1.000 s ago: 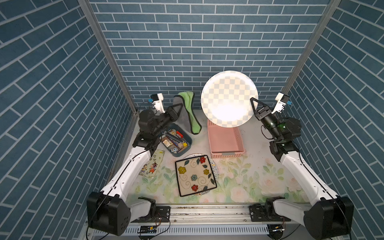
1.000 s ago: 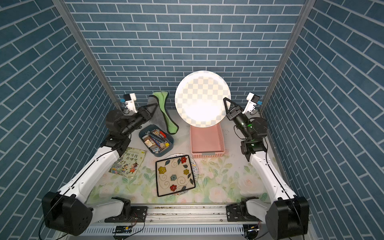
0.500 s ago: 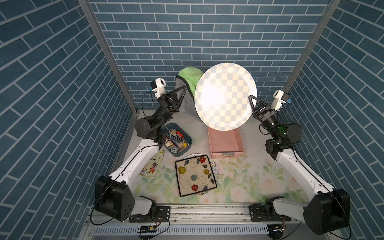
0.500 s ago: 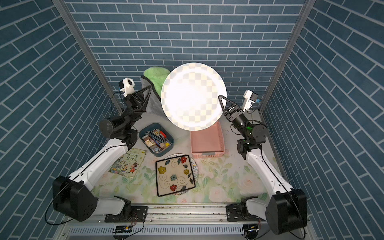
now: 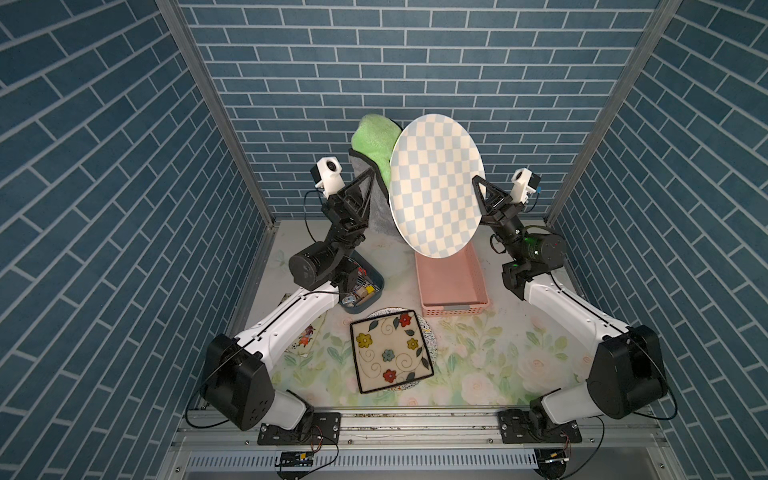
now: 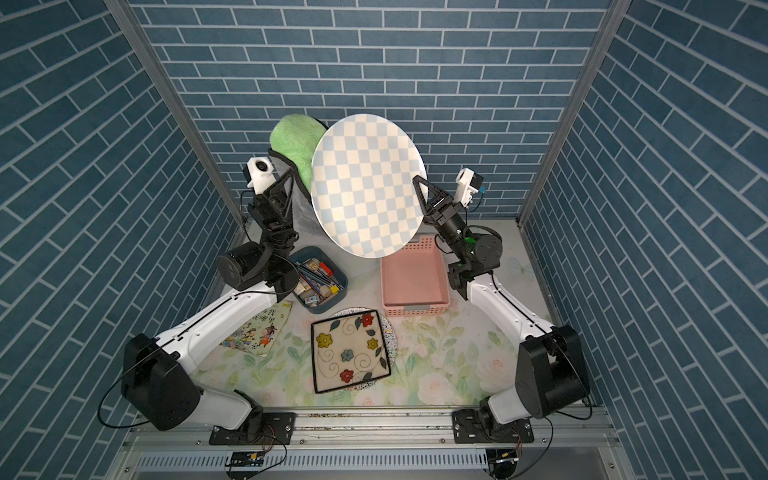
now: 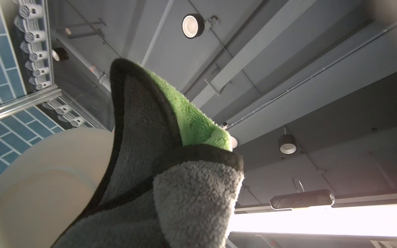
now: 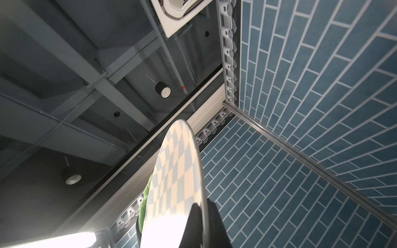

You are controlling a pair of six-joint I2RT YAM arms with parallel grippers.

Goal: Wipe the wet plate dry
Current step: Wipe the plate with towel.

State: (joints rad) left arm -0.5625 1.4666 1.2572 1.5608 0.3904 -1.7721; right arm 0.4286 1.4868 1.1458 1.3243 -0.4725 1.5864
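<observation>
Top views: your R gripper (image 5: 478, 185) is clamped on the plate (image 5: 436, 183) at its rim, holding it tilted in the air over the pink bin (image 5: 451, 282). L gripper (image 5: 366, 178) is closed on the cloth (image 5: 374, 143), up behind the plate's far edge.
</observation>
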